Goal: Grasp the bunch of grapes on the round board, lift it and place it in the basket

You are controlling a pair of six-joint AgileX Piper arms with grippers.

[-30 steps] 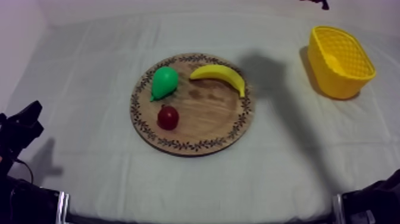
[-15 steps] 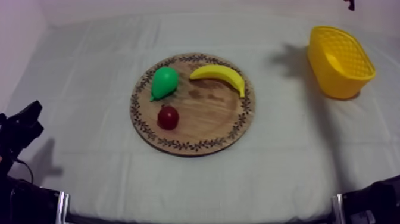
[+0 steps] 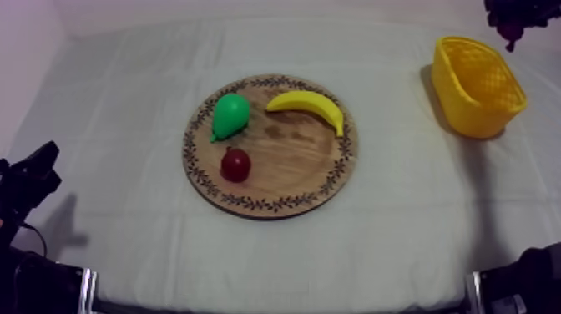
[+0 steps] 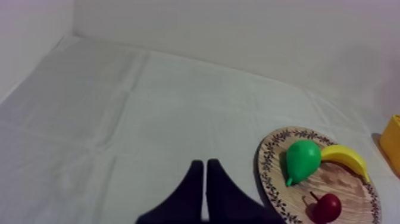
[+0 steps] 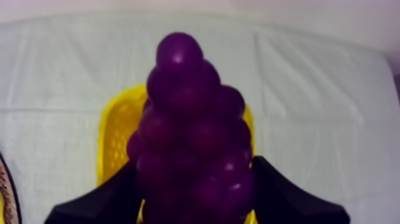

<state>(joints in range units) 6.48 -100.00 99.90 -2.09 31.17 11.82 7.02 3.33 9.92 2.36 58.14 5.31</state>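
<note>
A dark purple bunch of grapes [image 5: 193, 131] sits between the two black fingers of my right gripper [image 5: 196, 199], which is shut on it. Behind and below it stands the yellow basket [image 5: 116, 140]. From above, the grapes [image 3: 509, 18] hang at the far right, over the back of the yellow basket [image 3: 477, 86]. The round wooden board [image 3: 284, 179] lies mid-table. My left gripper [image 4: 205, 179] is shut on nothing, its fingers together, low over the cloth to the left of the board [image 4: 271, 173].
A green pear [image 3: 229, 115], a banana [image 3: 309, 106] and a small red fruit [image 3: 235, 164] lie on the board. My left arm [image 3: 29, 179] rests at the table's near left edge. Bare cloth lies between board and basket.
The grapes have come into the top view above the basket. The arm's shadow has slid right, from beside the board to the basket. The left arm has not moved.
</note>
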